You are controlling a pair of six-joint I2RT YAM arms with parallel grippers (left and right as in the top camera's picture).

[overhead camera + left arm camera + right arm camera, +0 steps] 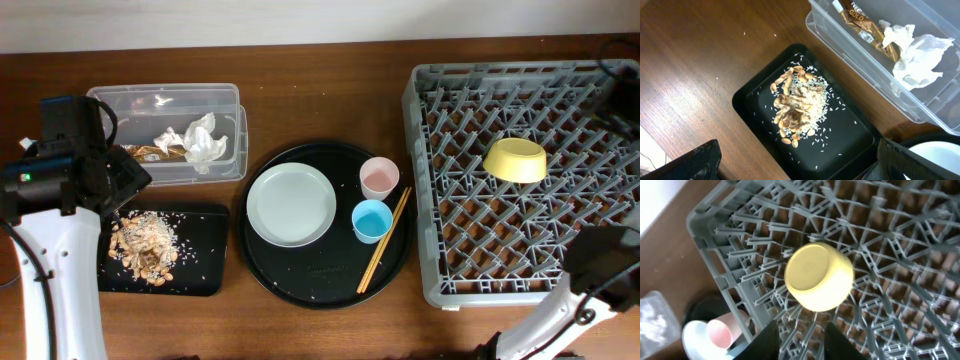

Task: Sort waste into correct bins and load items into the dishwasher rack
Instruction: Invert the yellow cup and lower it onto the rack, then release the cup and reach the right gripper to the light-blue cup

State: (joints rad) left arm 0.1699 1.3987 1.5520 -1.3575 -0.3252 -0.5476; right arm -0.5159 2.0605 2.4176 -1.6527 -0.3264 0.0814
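The right claw (801,329) stood with its fingers a little apart and nothing between them, well above and to the right of the yellow bowl (819,276). The bowl lay bottom-up and tilted among the pegs of the grey dishwasher rack (720,235).

The left claw (799,147) was spread wide and empty above the shallow black tray (850,125), where the food scraps (797,107) sat in a heap with loose grains around them. Just beside that tray, the clear box (850,65) held the crumpled tissue (917,55) and the gold-brown wrapper (870,30) (the two touching).

Between the bins and the rack, the round black tray (320,290) carried the grey-green plate (291,205), the pink cup (379,178), the blue cup (372,220) just beside it, and the chopsticks (385,240) lying aslant by the cups. Everything rested on the wooden desk (300,90).
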